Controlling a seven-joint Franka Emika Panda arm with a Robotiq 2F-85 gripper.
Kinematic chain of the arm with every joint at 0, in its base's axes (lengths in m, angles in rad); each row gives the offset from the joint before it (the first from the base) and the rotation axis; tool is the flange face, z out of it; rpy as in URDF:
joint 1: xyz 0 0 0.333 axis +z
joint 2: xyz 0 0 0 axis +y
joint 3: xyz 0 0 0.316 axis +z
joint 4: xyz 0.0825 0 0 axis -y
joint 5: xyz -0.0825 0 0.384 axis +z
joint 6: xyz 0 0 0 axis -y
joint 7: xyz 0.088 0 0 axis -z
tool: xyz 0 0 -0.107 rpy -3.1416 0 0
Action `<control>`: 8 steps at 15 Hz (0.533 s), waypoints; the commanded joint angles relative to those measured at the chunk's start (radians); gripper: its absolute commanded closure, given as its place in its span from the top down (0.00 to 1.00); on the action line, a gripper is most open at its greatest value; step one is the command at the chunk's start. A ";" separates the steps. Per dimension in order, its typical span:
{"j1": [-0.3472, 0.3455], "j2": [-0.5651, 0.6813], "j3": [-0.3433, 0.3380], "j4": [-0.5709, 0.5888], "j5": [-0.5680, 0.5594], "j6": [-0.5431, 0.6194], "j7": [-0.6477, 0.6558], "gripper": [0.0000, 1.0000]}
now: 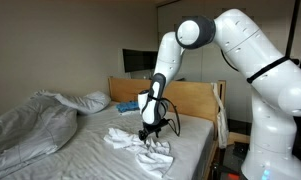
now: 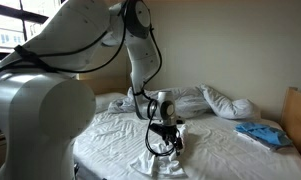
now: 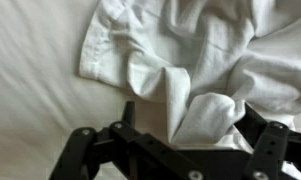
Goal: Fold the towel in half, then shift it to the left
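The white towel [image 1: 130, 140] lies crumpled and wrinkled on the bed sheet, near the bed's side edge in an exterior view. It also shows under the arm in an exterior view, the towel [image 2: 168, 160] bunched in a heap. My gripper [image 1: 148, 133] points down right over it. In the wrist view the towel [image 3: 180, 50] fills the top. One raised fold stands between my fingers [image 3: 128, 112]. The gripper [image 3: 190, 112] is open, its jaws wide apart on either side of that fold and not pinching it.
A large pale grey duvet [image 1: 30, 125] is heaped on the far side of the bed, with a pillow [image 1: 90, 102] beside it. A small bright blue item [image 2: 260, 133] lies near the wooden headboard [image 1: 195, 100]. The mattress edge is close to the towel.
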 commanded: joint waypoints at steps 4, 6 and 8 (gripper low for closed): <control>-0.050 -0.136 0.074 -0.173 0.053 0.128 -0.097 1.00; -0.096 -0.150 0.140 -0.200 0.088 0.095 -0.126 1.00; -0.155 -0.152 0.211 -0.224 0.133 0.072 -0.170 1.00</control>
